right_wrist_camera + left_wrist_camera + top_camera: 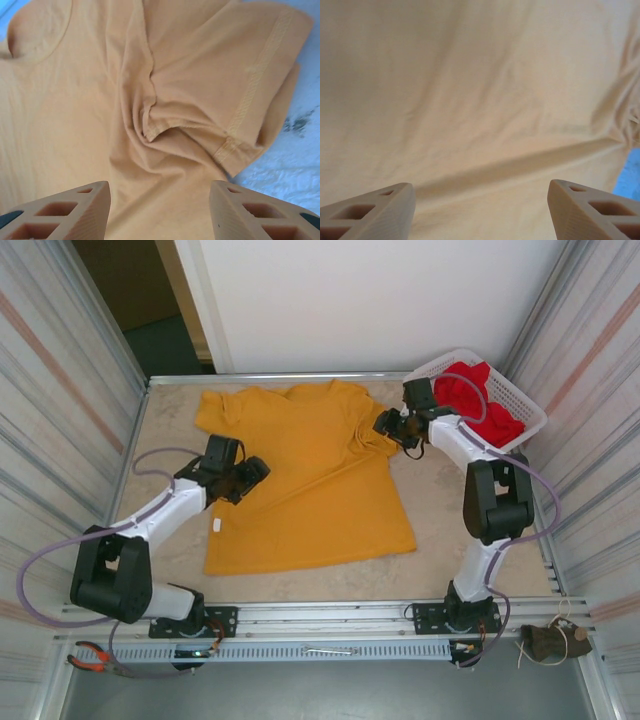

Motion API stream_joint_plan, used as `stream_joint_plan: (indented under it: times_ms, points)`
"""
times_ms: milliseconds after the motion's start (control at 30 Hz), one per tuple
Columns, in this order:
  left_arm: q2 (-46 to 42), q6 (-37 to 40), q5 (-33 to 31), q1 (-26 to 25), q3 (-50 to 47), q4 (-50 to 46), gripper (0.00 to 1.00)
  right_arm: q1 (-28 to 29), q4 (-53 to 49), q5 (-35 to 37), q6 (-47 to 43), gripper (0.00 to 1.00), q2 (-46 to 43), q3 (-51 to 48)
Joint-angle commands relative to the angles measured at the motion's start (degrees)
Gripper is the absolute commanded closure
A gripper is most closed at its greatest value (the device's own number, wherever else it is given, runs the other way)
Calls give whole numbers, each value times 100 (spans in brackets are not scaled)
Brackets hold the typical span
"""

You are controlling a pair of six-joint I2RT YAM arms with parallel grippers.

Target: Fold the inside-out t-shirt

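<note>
Left side: the left gripper (246, 478) is over the left border of the t-shirt (310, 470), about halfway down its length. In the left wrist view the left gripper (481, 191) has its jaws well apart with nothing between them. Plain yellow t-shirt (470, 100) cloth lies beyond them, crossed by one long soft crease. Whether the fingertips (395, 205) touch the cloth cannot be told from this angle. A small white item (217, 525) lies on the shirt just inside its left edge; it is too small to identify.

Centre: the shirt is spread flat on the table, neck towards the far wall and hem towards the arm bases. Its left sleeve is laid out, while its right sleeve is bunched.

Right side: the right gripper (392, 426) is at the shirt's right sleeve, near the shoulder. In the right wrist view the right gripper (160, 189) has its jaws moderately parted and holds nothing. The t-shirt (75, 125) sleeve, stitched hem showing, lies beyond the fingers, twisted into a knot of folds at the armpit.

Far right corner: a white basket (530, 405) holds a red garment (480, 395), near the sleeve but apart from it.
</note>
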Motion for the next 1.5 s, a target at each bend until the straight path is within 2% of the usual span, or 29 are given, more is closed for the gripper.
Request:
stream_joint_plan:
  times_ms: [0,100,200,267,433,633,800,1067,1233,1333,1467]
  points:
    - [137,356,242,-111,-73,-5,29,215,-40,-109,70,47,-22,-237]
    - [353,638,382,-210,-126,207,30,486,361,-52,455,48,-311,-954]
    - [466,1158,98,-380,45,-97,29,784,813,55,831,49,-733,-1846]
    - [463,1367,138,-428,73,-210,29,955,1041,152,1041,49,-962,-2394]
    - [280,1774,239,-457,34,-424,29,965,1200,334,1313,50,-1525,-3397]
    - [-7,2011,242,-466,15,-641,29,967,715,502,965,48,-2390,-3475]
    - [-31,2109,88,-518,328,-1040,29,1307,253,784,1059,47,-3151,-3489]
    - [-5,2236,-771,-1026,813,-1544,26,2781,119,1587,2386,42,-4176,-4279]
    - [114,2150,-782,-1200,922,-1597,27,3966,177,2512,3223,30,-4227,-4583]
    - [186,2139,-609,-1242,961,-1580,27,4417,241,2852,3363,27,-4014,-4545]
    - [232,2120,-300,-1272,967,-1536,27,4749,284,3119,3265,23,-3727,-4284]
